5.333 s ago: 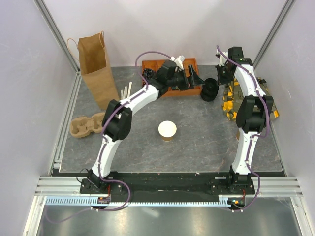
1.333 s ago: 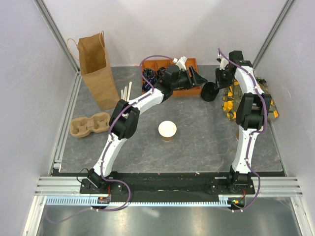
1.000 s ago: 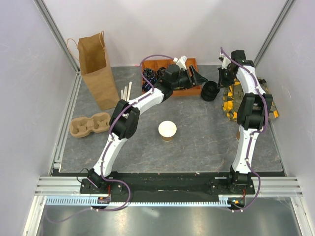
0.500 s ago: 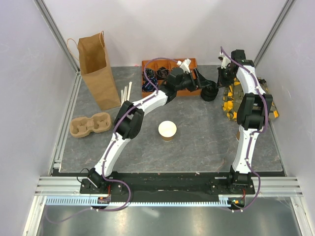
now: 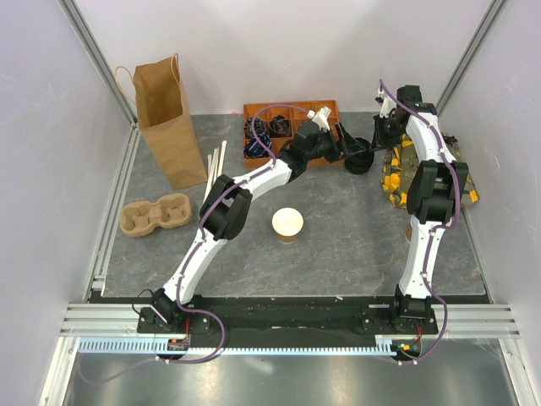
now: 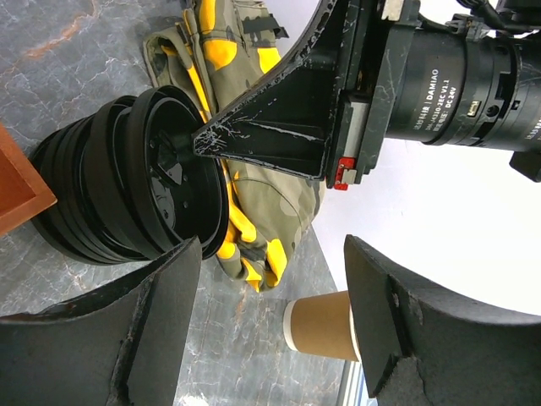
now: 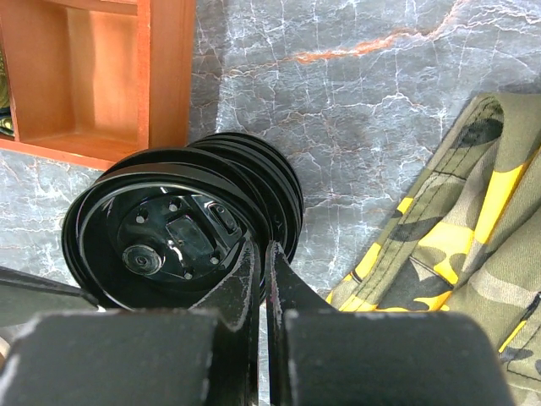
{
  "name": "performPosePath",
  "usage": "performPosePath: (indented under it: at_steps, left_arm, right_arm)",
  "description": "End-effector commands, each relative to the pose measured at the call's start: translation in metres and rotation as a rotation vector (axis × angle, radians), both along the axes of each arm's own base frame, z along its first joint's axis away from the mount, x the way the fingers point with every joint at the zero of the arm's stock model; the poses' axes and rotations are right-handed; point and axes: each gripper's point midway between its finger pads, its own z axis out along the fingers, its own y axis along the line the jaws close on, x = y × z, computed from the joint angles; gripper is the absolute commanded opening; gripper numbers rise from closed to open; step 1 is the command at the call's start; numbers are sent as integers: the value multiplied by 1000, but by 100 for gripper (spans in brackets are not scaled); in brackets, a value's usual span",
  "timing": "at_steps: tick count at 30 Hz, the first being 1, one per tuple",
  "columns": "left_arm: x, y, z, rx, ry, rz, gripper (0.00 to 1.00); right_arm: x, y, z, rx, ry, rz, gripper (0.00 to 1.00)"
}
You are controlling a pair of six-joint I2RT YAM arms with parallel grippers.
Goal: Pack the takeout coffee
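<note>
Cup: the tan paper cup (image 5: 287, 223) stands upright on the counter (image 5: 338, 254), near centre, well apart from both arms; open-topped, white inside, no lid fitted; whether it holds liquid cannot be told
Cup handling: probably light and thin-walled; soft enough to crush under a hard squeeze and easy to tip; the rolled rim is likely its stiffest part
Cup hold: judged best taken across the wall just below the rim, with a gentle squeeze, and kept upright
Carrier: a moulded pulp cup carrier (image 5: 152, 216) lies at the left
Left fingers: the left gripper (image 6: 270, 254) is spread wide and empty; its fingers (image 6: 152, 338) point at the lid stack (image 6: 76, 211) from just beside it
Right fingers: the right gripper (image 7: 258, 254) is clenched on the rim of the top lid (image 7: 169, 233), which leans off the stack
Lid handling: thin black plastic, likely springy and slick; an edge pinch could slip, so the other side needs support
Far side: a wooden tray (image 5: 262, 114) sits left of the stack; a brown paper bag (image 5: 165, 118) stands far left
</note>
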Motion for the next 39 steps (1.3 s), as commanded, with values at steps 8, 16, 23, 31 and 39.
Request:
performPosePath:
  at_steps: [8,16,23,31,39]
  left_arm:
    - [-10,-17,28,-89,-31,-26,77]
    - [-23,-27,37,-96,-52,-48,80]
    - [-21,-29,28,-66,-46,-17,84]
    - [-16,-31,30,-70,-41,9,86]
    - [-14,-31,22,-48,-31,25,86]
  right_arm:
    - [2,-7,35,17,-57,-72,0]
    - [0,-11,45,3,-67,-113,0]
    - [-8,-10,50,12,-55,-145,0]
    - [-18,-11,47,15,-23,-175,0]
    - [-22,-7,42,37,-9,-174,0]
